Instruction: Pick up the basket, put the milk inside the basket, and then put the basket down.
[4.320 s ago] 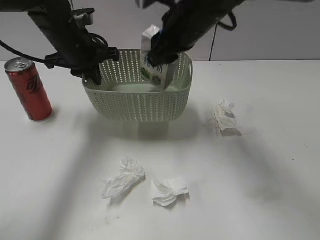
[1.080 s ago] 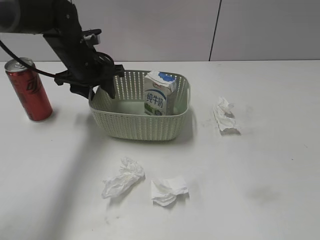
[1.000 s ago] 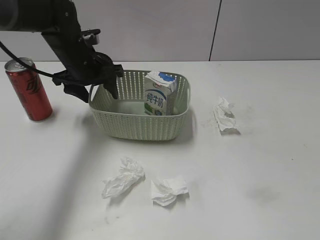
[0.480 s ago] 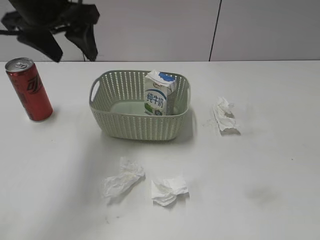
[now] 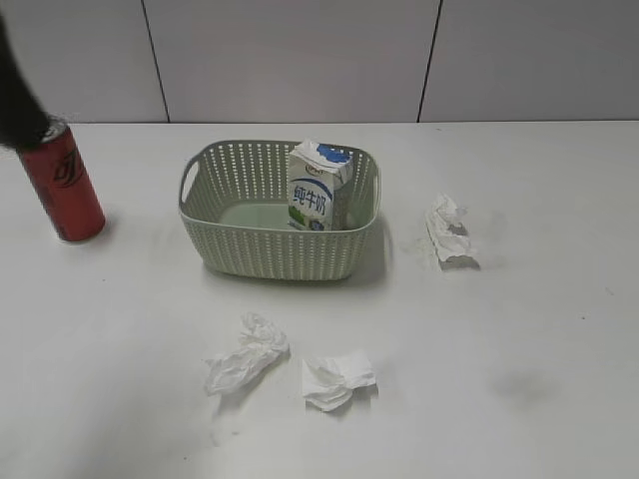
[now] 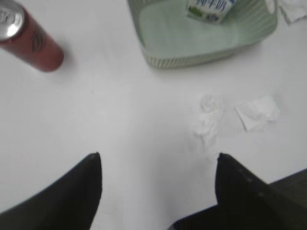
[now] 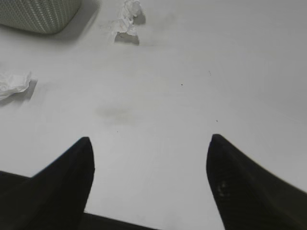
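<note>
The pale sage-green basket (image 5: 250, 249) rests on the white table. The milk carton (image 5: 318, 192) stands upright inside it at the right end, white with a blue top. Both show in the left wrist view, the basket (image 6: 192, 57) and the milk (image 6: 208, 7) at the top edge. My left gripper (image 6: 158, 155) is open and empty, high above the table in front of the basket. My right gripper (image 7: 149, 139) is open and empty above bare table to the right; the basket's corner (image 7: 43, 14) shows at its top left.
A red soda can (image 5: 68, 185) stands left of the basket, also in the left wrist view (image 6: 31, 40). Crumpled tissues lie in front of the basket (image 5: 245, 354) (image 5: 337, 381) and to its right (image 5: 447, 232). A dark blur of an arm is at the left edge (image 5: 18, 100).
The left gripper let go of the basket's left handle, rose and moved off to the left, nearly out of the exterior view. The basket now rests on the table with the milk inside.
</note>
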`<action>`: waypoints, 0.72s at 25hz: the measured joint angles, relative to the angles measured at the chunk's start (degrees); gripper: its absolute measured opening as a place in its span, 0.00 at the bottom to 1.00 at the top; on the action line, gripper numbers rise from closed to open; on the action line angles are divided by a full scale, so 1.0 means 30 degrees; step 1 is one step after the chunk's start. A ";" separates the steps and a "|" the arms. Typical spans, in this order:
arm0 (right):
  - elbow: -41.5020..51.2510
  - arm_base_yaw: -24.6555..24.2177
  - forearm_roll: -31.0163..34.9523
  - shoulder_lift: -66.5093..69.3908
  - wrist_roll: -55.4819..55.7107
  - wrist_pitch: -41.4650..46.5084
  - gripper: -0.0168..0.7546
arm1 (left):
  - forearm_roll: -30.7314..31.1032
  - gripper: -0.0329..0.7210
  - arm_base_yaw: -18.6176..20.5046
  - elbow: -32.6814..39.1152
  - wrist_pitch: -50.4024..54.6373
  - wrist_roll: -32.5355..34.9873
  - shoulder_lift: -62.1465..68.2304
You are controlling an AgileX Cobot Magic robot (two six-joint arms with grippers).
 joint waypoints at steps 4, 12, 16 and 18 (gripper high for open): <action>0.0000 0.0000 0.0000 0.0000 0.0000 0.0000 0.74 | 0.0312 0.78 0.0000 0.4068 -0.0377 0.0000 -0.4239; 0.0000 0.0000 0.0038 0.0000 0.0000 0.0000 0.74 | 0.1840 0.77 0.0000 0.9799 -0.0808 0.0288 -1.1634; 0.0000 0.0000 0.0097 0.0000 0.0000 0.0000 0.74 | 0.1812 0.77 0.0000 1.1660 -0.1614 0.0815 -1.4130; 0.0000 0.0000 0.0117 0.0000 0.0000 0.0000 0.74 | 0.1556 0.77 0.0000 1.2289 -0.2232 0.1000 -1.4801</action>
